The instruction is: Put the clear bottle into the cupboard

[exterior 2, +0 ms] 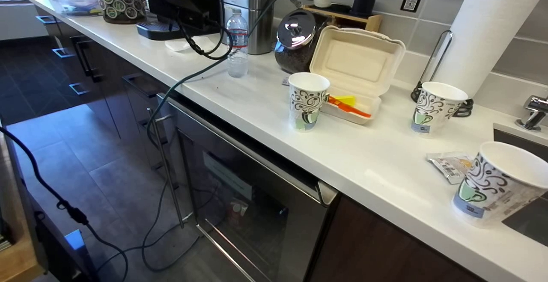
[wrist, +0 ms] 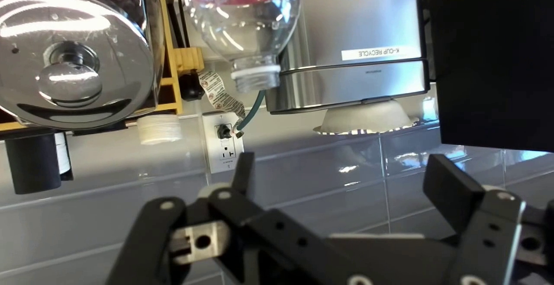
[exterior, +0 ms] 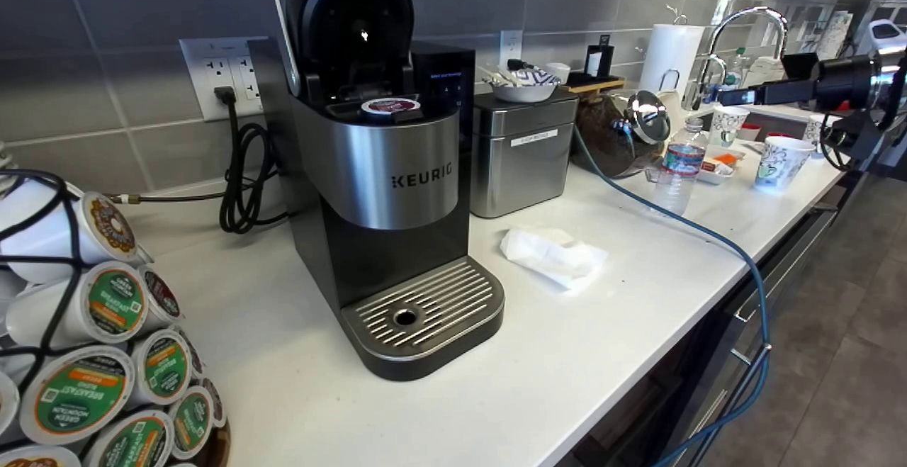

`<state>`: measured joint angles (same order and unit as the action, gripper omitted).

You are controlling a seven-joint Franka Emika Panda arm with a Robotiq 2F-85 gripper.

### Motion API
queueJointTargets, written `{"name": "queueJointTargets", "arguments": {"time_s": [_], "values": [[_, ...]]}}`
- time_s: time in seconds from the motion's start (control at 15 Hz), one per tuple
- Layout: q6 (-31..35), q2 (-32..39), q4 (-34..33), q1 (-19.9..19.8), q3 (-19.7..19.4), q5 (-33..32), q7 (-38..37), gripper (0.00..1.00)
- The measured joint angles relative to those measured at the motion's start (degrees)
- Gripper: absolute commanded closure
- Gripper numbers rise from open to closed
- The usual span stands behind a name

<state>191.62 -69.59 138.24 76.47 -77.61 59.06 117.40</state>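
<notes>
The clear bottle [exterior 2: 238, 44], with a red and blue label, stands upright on the white counter. It shows in both exterior views and, upside down, as a bottle [wrist: 242, 25] at the top of the wrist view. My gripper [wrist: 347, 177] is wide open, only tiled wall showing between its black fingers; the bottle is apart from them. In an exterior view the dark arm [exterior: 843, 84] reaches in from the right edge, above counter height. Dark cabinet fronts [exterior 2: 102, 85] line the underside of the counter; which one is the cupboard I cannot tell.
Beside the bottle are a steel bin [exterior: 524, 162], a bean jar [exterior 2: 295, 38] and an open takeout box [exterior 2: 359, 59]. A coffee maker [exterior: 390, 169] and paper cup [exterior 2: 306, 102] also occupy the counter. A blue-green cable [exterior: 708, 233] runs past the bottle and over the edge.
</notes>
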Motion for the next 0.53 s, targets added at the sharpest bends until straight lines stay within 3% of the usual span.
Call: {"name": "queueJointTargets", "arguments": {"time_s": [0.2,0.53], "values": [[1.7,-0.5,-0.1,0.0,0.6,-1.7,0.5,0.0],[12.0,-6.1,0.7,1.1,1.6,-12.7,3.3,0.0]]}}
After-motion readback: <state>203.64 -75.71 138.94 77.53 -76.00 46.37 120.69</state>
